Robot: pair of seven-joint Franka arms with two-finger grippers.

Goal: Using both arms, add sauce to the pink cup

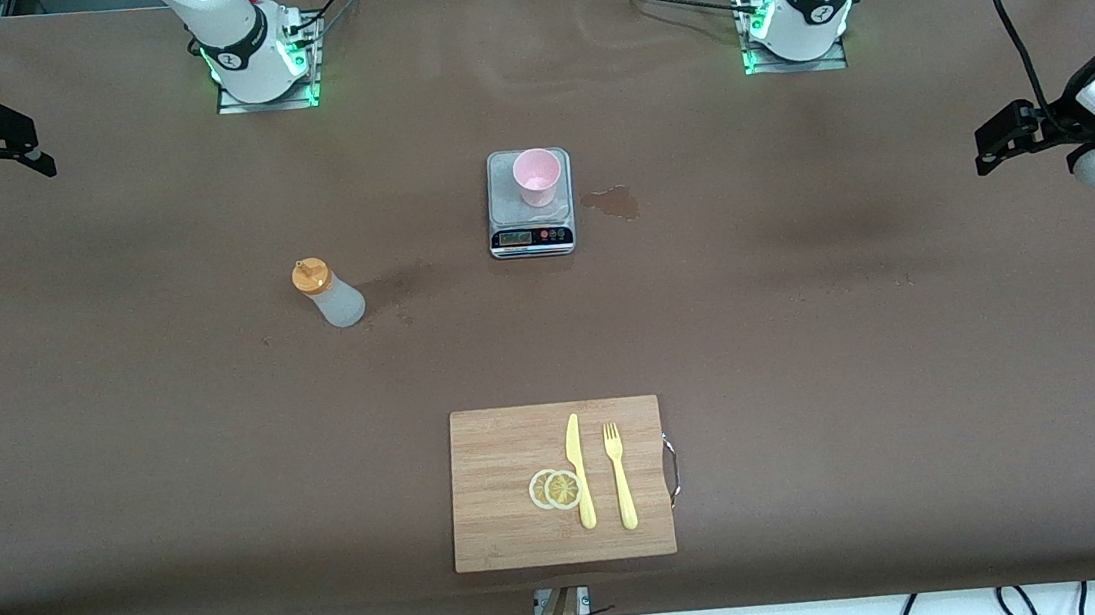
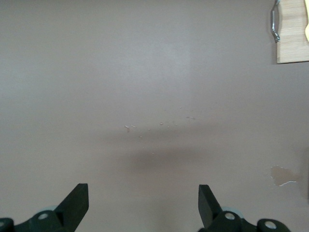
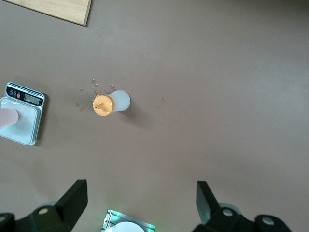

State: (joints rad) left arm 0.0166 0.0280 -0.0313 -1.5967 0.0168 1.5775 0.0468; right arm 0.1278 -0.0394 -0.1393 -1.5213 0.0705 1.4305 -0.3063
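While both arms wait at the table's ends, I see the left gripper [image 2: 143, 205] and right gripper [image 3: 142, 203] spread and empty. My sauce bottle [image 1: 329, 291] stands toward the right arm's end; the pink cup [image 1: 537, 177] sits on the scale [image 1: 533, 236], half cut off in the right wrist view.

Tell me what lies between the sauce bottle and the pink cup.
Mostly bare brown table. The pink cup stands on a scale, so the scale's edge comes before it from the sauce bottle. The front view shows this.
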